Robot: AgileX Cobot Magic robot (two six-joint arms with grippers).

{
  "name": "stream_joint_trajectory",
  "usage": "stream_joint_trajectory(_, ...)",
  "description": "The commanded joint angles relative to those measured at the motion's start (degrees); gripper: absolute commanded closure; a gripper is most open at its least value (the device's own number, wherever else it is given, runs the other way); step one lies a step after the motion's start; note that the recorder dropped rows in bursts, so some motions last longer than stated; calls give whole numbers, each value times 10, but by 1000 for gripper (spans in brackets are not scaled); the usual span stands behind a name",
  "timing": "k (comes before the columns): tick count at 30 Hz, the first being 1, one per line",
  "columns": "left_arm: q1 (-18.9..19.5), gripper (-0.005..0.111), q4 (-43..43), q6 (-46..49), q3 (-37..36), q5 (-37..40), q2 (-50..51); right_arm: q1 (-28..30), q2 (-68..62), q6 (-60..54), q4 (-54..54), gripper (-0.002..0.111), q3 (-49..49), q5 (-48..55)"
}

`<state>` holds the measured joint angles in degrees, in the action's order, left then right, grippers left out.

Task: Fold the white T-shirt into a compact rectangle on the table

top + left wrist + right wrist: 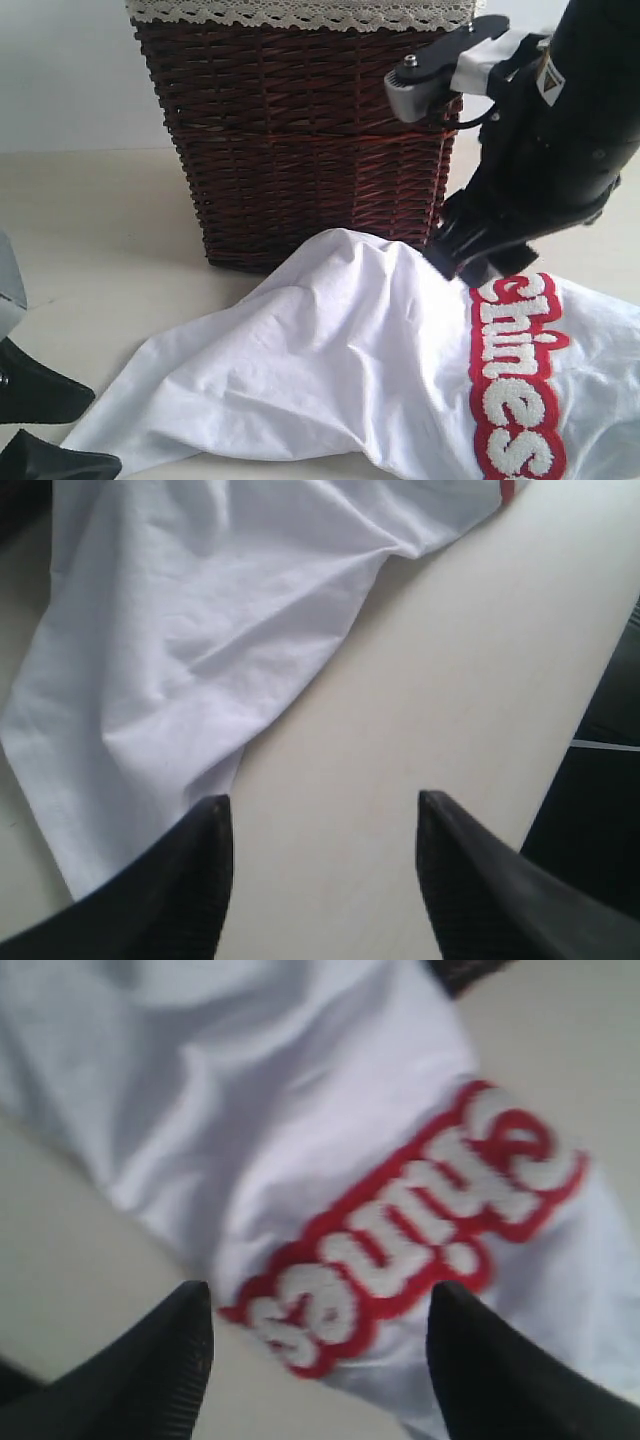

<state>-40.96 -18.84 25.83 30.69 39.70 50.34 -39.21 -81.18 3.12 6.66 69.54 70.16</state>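
The white T-shirt (330,350) lies crumpled on the table (90,230) in front of the basket. Its red chest band with fluffy white letters (520,380) faces up on the right. My right gripper (468,268) hovers well above the shirt's top edge by the basket. In the right wrist view the right gripper (320,1295) stands open over the red band (420,1230), holding nothing. My left gripper (105,430) is at the left, beside the shirt's near corner. Its open jaws (320,805) frame bare table (420,700), with the shirt's edge (180,630) beside one finger.
A tall dark brown wicker basket (300,130) with a cream lace-edged liner (300,12) stands behind the shirt, close to the right arm. The table's edge and dark floor (600,800) show in the left wrist view.
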Motion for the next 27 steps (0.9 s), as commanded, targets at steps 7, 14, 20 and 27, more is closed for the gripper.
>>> stream_joint_trajectory(7, -2, 64, -66, -8, 10, -28, 43, 0, 16, -25, -57, 55, -73, -2)
stream_joint_trajectory(14, -2, 59, -24, -86, 83, -128, 244, 0, 40, -31, -62, 57, -73, -2)
stream_joint_trajectory(20, 52, 56, -33, -164, 117, -228, 386, 0, 59, -31, -61, 57, -73, -2)
stream_joint_trajectory(27, 72, 56, -46, -164, 120, -304, 487, 0, 72, -31, -61, 57, -73, -2)
